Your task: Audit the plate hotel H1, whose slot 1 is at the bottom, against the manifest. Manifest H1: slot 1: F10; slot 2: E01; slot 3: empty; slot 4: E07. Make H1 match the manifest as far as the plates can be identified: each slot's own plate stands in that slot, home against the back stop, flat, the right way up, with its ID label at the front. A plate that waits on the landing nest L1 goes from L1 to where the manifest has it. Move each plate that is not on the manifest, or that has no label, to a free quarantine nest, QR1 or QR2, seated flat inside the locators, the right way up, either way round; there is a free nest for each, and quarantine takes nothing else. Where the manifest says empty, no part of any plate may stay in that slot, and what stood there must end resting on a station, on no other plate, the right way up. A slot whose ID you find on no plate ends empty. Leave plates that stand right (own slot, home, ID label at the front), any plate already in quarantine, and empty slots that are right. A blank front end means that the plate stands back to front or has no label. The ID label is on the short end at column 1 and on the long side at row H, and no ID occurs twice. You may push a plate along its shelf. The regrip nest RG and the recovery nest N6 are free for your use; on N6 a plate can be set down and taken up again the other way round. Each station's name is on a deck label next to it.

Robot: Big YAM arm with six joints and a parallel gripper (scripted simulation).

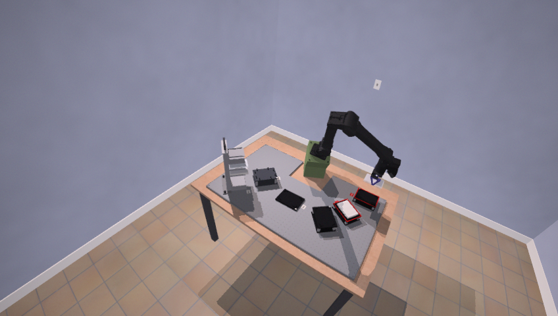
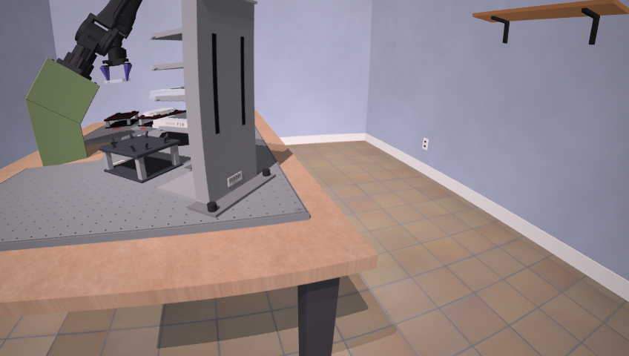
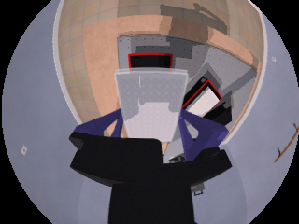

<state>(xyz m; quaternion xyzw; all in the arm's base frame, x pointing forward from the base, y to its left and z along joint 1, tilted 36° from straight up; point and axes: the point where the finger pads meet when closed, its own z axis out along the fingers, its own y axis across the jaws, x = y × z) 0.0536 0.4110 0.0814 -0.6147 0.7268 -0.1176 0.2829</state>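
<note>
My gripper (image 1: 375,180) (image 2: 115,75) (image 3: 150,111) is shut on a white plate (image 2: 113,81) (image 3: 152,90) and holds it level in the air by its long sides. It hangs over the far right edge of the table, just behind an empty red-rimmed nest (image 1: 366,197) (image 3: 149,62). A second red-rimmed nest beside it holds another white plate (image 1: 347,209) (image 3: 202,101). The grey plate hotel H1 (image 1: 235,168) (image 2: 220,101) stands at the table's left end. Pale plates (image 2: 168,93) show on its lower shelves. I cannot read any label.
A raised black nest (image 1: 264,176) (image 2: 139,152) stands next to the hotel. A flat black nest (image 1: 289,199) and another black nest (image 1: 324,218) lie mid-deck. The arm's green base (image 1: 316,164) (image 2: 57,114) stands at the back.
</note>
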